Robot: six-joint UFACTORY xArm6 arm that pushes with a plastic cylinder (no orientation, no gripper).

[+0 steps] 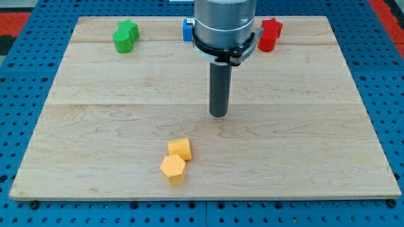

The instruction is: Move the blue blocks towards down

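A blue block point(187, 29) shows only as a sliver at the view's top, mostly hidden behind the arm's grey body; its shape cannot be made out. My tip point(218, 114) rests on the board near the middle, well below the blue block and apart from every block. Two yellow blocks lie at the lower middle: a cube point(180, 149) and a hexagonal one point(173, 169), touching each other, below and left of my tip.
Two green blocks point(125, 36) sit together at the top left. Two red blocks point(269, 33) sit together at the top right, beside the arm. The wooden board point(315, 126) lies on a blue pegboard table.
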